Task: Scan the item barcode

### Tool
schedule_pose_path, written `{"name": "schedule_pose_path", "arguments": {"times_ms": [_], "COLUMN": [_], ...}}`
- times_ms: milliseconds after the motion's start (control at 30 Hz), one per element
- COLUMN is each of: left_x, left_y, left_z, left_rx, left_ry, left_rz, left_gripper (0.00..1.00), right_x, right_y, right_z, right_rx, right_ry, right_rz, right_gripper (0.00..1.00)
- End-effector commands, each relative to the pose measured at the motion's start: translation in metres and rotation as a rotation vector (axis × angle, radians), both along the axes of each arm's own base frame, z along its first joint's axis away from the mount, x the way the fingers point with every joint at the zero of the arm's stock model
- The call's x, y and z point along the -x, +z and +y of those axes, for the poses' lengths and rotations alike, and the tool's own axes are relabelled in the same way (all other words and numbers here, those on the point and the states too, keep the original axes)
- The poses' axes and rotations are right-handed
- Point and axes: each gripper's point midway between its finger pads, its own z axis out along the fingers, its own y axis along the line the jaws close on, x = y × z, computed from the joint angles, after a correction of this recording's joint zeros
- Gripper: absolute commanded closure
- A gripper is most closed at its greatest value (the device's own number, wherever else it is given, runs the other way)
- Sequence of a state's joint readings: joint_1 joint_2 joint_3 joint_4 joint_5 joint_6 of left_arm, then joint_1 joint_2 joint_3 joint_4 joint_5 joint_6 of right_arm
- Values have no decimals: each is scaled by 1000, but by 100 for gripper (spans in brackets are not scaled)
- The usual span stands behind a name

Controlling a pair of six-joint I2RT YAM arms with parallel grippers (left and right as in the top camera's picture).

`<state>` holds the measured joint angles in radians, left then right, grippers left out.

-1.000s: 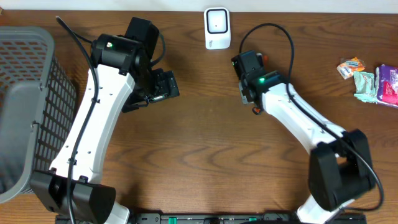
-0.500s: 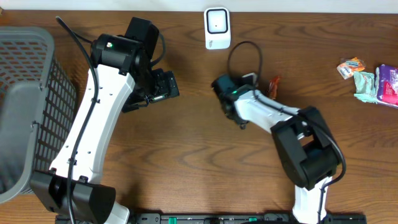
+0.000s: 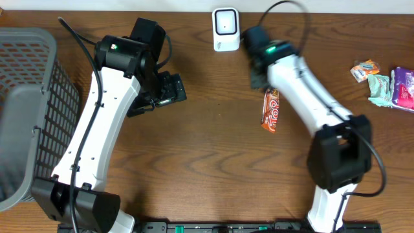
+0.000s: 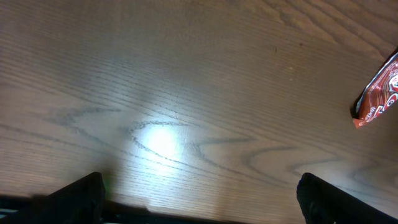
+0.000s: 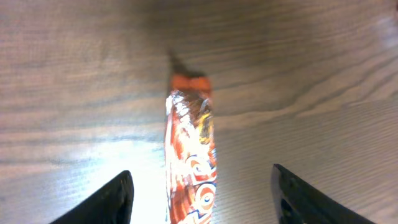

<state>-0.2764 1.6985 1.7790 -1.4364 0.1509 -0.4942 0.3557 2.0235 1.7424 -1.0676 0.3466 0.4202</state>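
The item is an orange and red snack wrapper [image 3: 270, 110], lying lengthwise on the wooden table below the white barcode scanner [image 3: 225, 29] at the back edge. My right gripper [image 3: 260, 79] hangs just above the wrapper's upper end. In the right wrist view the wrapper [image 5: 189, 163] runs between the open jaws of the right gripper [image 5: 202, 200], and neither finger touches it. My left gripper [image 3: 172, 88] stands open over bare wood at centre left. The left wrist view shows the left gripper [image 4: 202, 205] empty, with the wrapper's end [image 4: 379, 93] at the far right edge.
A grey mesh basket [image 3: 26, 97] fills the left side of the table. Several small packets [image 3: 381, 81] lie at the far right edge. The scanner stands against the back edge, close to the right arm's wrist.
The right gripper has opened and let go of the wrapper, which now lies on the table. The right arm swung left, then back toward the scanner. The left arm has not moved.
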Motion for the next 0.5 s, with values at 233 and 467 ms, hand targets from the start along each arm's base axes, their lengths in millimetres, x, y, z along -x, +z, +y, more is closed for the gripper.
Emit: {"name": "schedule_pose_path", "arguments": {"times_ms": [233, 467], "left_x": [0, 0], "left_y": [-1, -1], "left_z": [2, 2], "left_rx": [-8, -8], "left_ry": [2, 2], "left_rz": [6, 6], "left_gripper": [2, 2], "right_x": [32, 46], "right_y": [-33, -76], "right_z": [-33, -12], "right_rx": [-578, -721], "right_ry": [-14, -1], "right_rz": [248, 252], "right_gripper": [36, 51]}}
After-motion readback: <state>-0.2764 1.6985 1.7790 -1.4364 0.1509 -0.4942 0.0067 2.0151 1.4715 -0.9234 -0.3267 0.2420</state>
